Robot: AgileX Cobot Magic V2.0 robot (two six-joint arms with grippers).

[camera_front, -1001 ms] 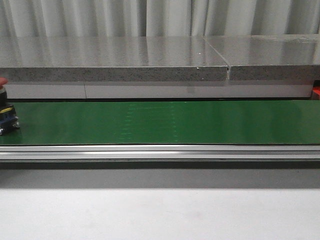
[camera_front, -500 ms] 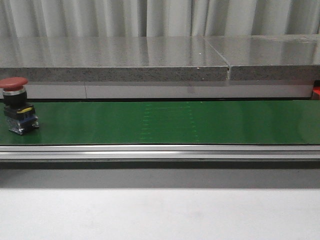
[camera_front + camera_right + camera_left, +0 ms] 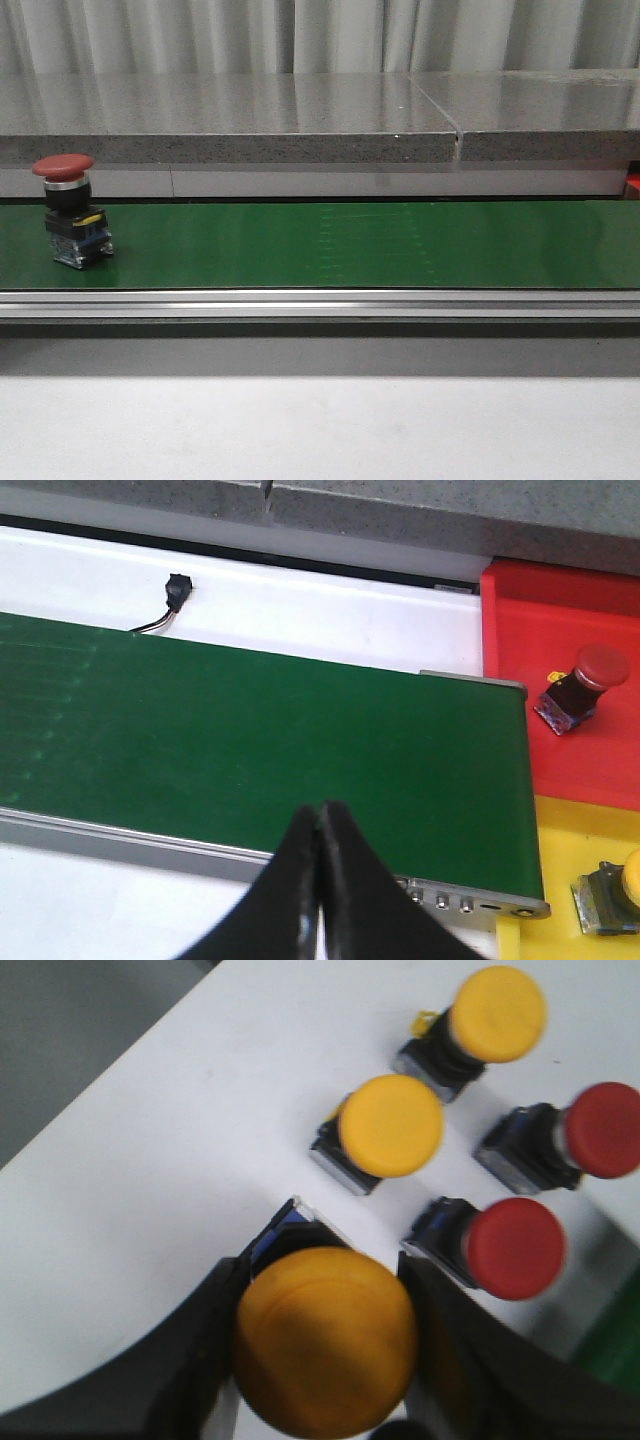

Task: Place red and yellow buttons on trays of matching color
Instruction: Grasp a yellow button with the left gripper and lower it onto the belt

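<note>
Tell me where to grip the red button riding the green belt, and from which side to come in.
Grip the red button on its dark neck, just under the mushroom cap, coming down from above with the fingers straddling it. It stands upright on the green belt; the cap overhangs the neck, so it would likely stop the fingers slipping off upward. The blocky base lower down is a fair alternative.

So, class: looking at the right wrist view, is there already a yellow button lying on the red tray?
No: the red tray holds only a red button; the yellow button sits on the yellow tray.
</note>
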